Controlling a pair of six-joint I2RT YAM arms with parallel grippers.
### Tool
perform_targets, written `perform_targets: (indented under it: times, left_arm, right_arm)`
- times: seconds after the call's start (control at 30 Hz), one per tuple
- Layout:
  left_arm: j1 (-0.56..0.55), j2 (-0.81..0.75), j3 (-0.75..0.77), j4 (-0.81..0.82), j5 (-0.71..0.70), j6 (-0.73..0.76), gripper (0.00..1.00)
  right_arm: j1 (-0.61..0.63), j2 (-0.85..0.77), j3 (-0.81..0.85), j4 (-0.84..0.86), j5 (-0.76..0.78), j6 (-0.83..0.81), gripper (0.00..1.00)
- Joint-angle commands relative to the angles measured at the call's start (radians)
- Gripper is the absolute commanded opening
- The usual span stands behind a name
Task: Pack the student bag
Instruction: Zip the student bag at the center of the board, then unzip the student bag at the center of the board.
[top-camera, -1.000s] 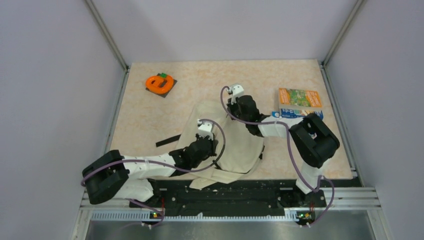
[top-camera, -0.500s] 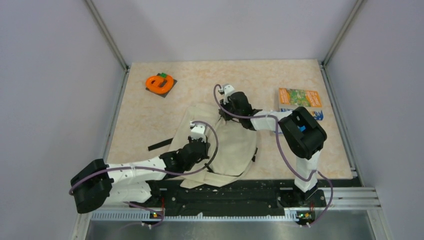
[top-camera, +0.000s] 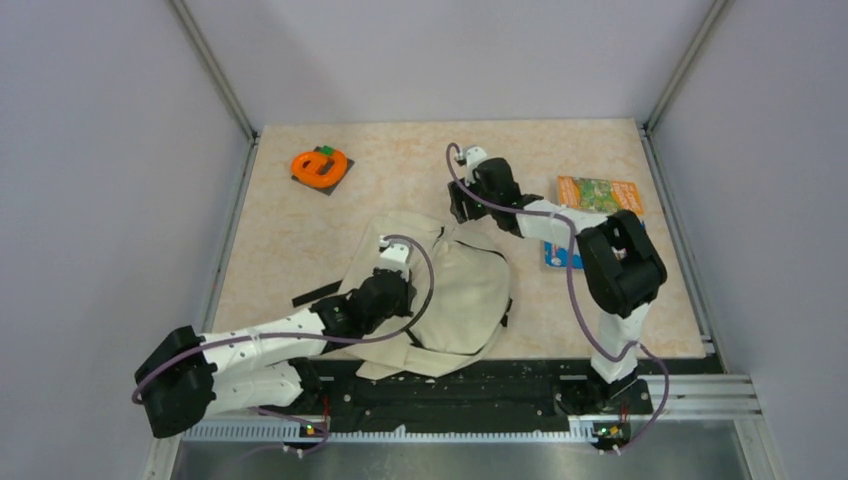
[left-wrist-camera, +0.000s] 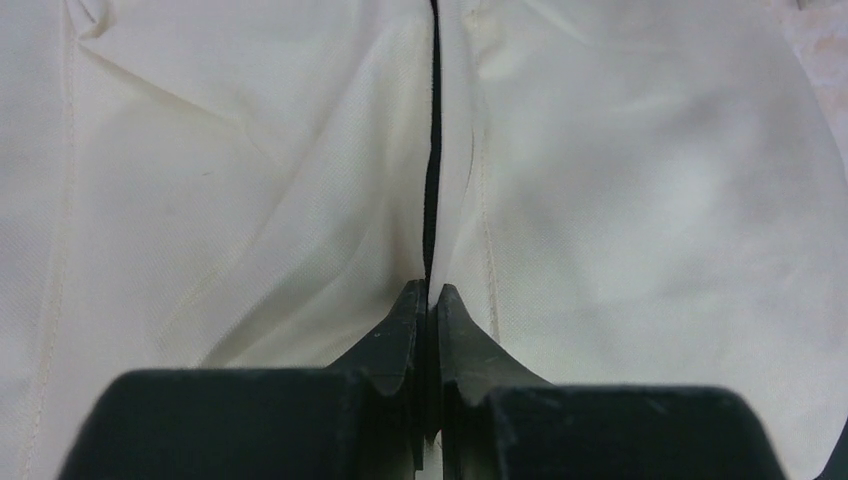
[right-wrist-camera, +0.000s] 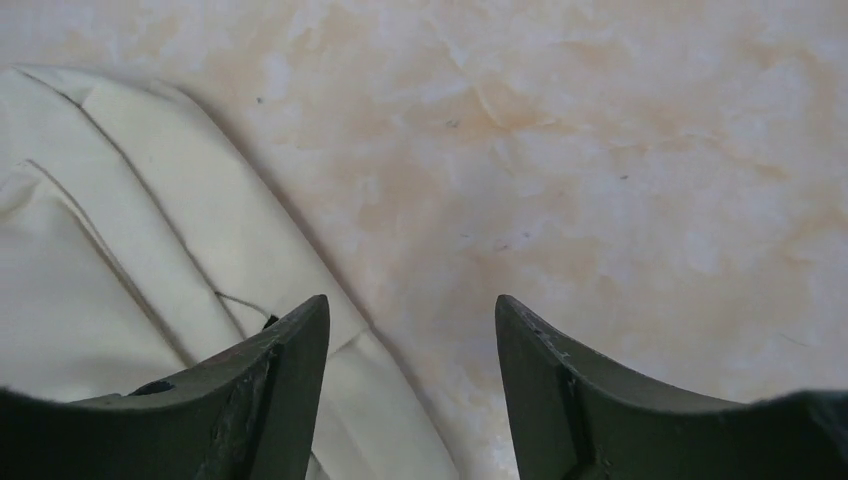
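Note:
The student bag (top-camera: 465, 290), cream fabric with a black zipper line, lies crumpled in the middle of the table. My left gripper (top-camera: 395, 290) rests on its left part. In the left wrist view the left gripper (left-wrist-camera: 432, 290) is shut, pinching a fold of the student bag (left-wrist-camera: 620, 180) right at the zipper seam. My right gripper (top-camera: 462, 208) hovers just beyond the bag's far edge. Seen from the right wrist, the right gripper (right-wrist-camera: 410, 305) stands open with nothing between its fingers, the student bag (right-wrist-camera: 90, 250) to its left and bare table under it.
An orange booklet (top-camera: 600, 195) lies at the back right, with a blue booklet (top-camera: 558, 256) partly hidden under the right arm. An orange ring-shaped item on a dark square (top-camera: 320, 167) sits at the back left. A black strap (top-camera: 318, 293) lies left of the bag.
My right gripper has opened, let go of the bag and pulled back toward the far side. The left arm has drawn the bag a little to the left and nearer.

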Motion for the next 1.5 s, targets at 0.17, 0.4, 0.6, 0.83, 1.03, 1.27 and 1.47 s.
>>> perform_targets:
  times: [0.17,0.4,0.6,0.83,1.03,1.27,1.47]
  left_arm:
    - [0.19,0.068,0.129,-0.004,0.222,0.043,0.07]
    - [0.232,0.124,0.178,0.033,0.178,0.033,0.44]
    - [0.233,-0.033,0.126,-0.099,0.122,-0.051,0.66]
    - [0.279,-0.227,0.059,-0.456,-0.022,-0.232,0.78]
    - [0.372,-0.369,-0.024,-0.525,-0.029,-0.291,0.86]
    - [0.448,-0.357,-0.022,-0.62,-0.142,-0.438,0.88]
    - [0.451,-0.271,-0.028,-0.679,-0.216,-0.578,0.88]
  right_arm:
    - [-0.006,-0.368,-0.082,-0.164,0.0,0.064,0.62]
    - [0.03,-0.645,-0.352,-0.065,-0.136,0.287,0.62]
    - [0.237,-0.738,-0.464,-0.043,-0.041,0.345,0.59]
    - [0.464,-0.658,-0.493,0.069,0.033,0.397,0.55]
    - [0.605,-0.461,-0.383,0.043,0.137,0.363,0.53]
    - [0.69,-0.298,-0.248,-0.046,0.228,0.322,0.49]
    - [0.752,-0.212,-0.164,-0.154,0.364,0.306,0.44]
